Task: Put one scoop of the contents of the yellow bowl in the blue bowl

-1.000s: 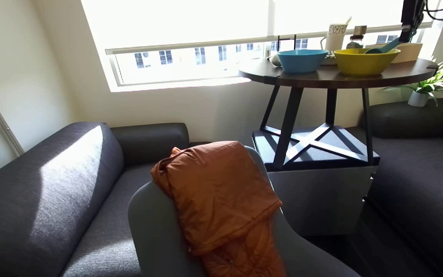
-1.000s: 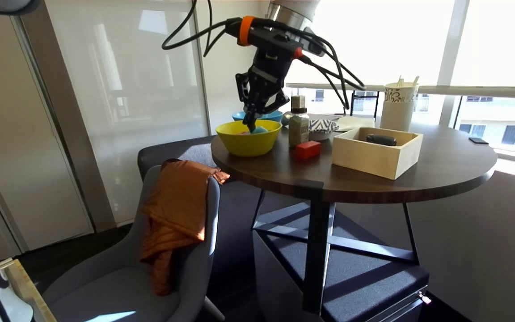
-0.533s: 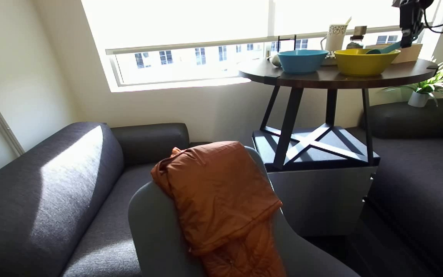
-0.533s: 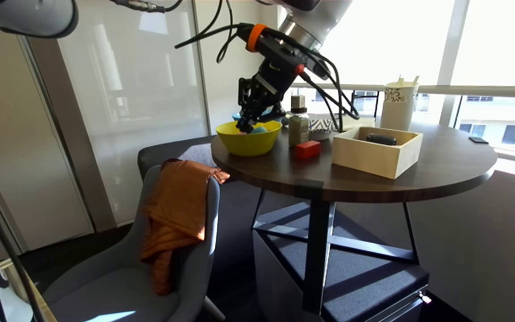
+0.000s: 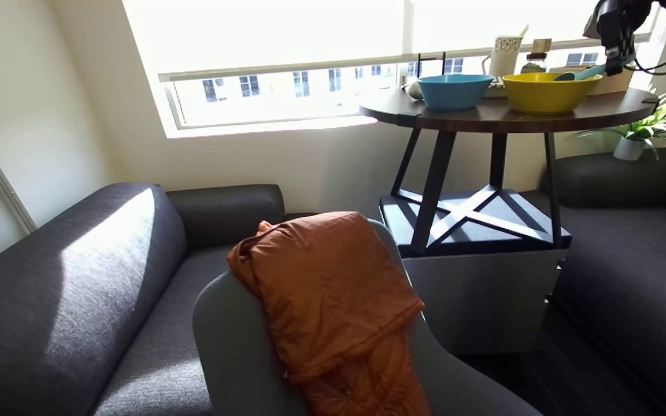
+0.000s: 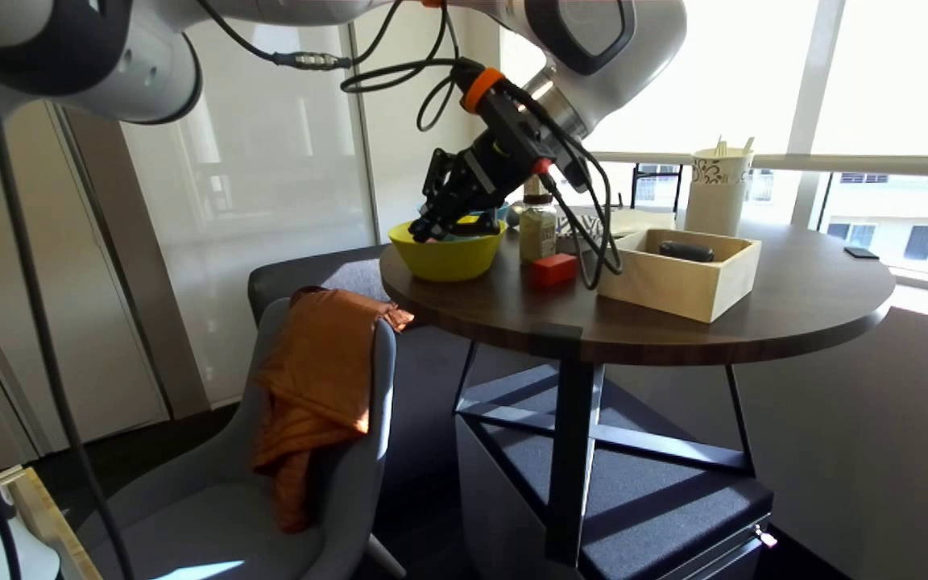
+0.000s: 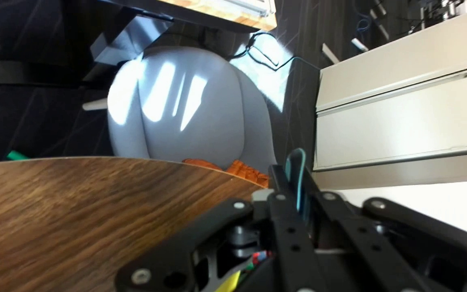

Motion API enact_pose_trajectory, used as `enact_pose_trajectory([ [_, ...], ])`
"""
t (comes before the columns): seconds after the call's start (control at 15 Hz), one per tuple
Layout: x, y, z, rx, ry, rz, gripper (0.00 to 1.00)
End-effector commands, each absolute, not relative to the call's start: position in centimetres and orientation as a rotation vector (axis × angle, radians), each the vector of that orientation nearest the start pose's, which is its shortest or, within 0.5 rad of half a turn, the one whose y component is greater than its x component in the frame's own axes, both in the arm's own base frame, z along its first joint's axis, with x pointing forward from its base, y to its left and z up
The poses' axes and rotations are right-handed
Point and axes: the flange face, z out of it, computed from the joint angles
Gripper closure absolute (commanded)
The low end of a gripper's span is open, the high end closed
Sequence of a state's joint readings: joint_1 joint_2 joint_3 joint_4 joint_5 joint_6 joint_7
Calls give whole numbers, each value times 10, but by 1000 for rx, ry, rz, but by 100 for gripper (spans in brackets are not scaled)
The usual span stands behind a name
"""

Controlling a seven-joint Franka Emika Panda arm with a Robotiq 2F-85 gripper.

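The yellow bowl (image 5: 547,98) stands close to the table's edge and shows in both exterior views. My gripper (image 5: 615,62) is tilted low at its rim, shut on the handle of a teal scoop (image 5: 590,72). The scoop's head dips inside the bowl; how much it carries is hidden. Some pink content peeks over the rim in an exterior view. In the wrist view the scoop (image 7: 301,172) sticks up between the fingertips. Left of the yellow bowl, a small distance apart, sits the blue bowl (image 5: 454,95). The arm mostly covers it in an exterior view.
Beside the yellow bowl are a bottle (image 6: 537,234) and a red block (image 6: 554,270). A wooden box (image 6: 677,274) has the arm's cable hanging before it. A patterned cup (image 6: 718,189) stands behind. A chair with an orange jacket (image 5: 327,289) is by the round table.
The hand has tilted over and come down toward the yellow bowl's rim, and the scoop's handle lies flatter. More of the arm has swung into view. Bowls have stayed put.
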State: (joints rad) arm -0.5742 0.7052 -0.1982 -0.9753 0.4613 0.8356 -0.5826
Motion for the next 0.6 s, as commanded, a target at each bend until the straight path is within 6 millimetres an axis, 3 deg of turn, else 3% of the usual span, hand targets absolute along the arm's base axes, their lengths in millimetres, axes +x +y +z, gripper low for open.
enact_pose_trajectory([
  [0.0, 529, -352, 414, -2218, 30, 592, 98],
  [0.2, 531, -339, 402, -2143, -11, 607, 98],
  [0.53, 534, -337, 406, -2042, -16, 549, 98],
])
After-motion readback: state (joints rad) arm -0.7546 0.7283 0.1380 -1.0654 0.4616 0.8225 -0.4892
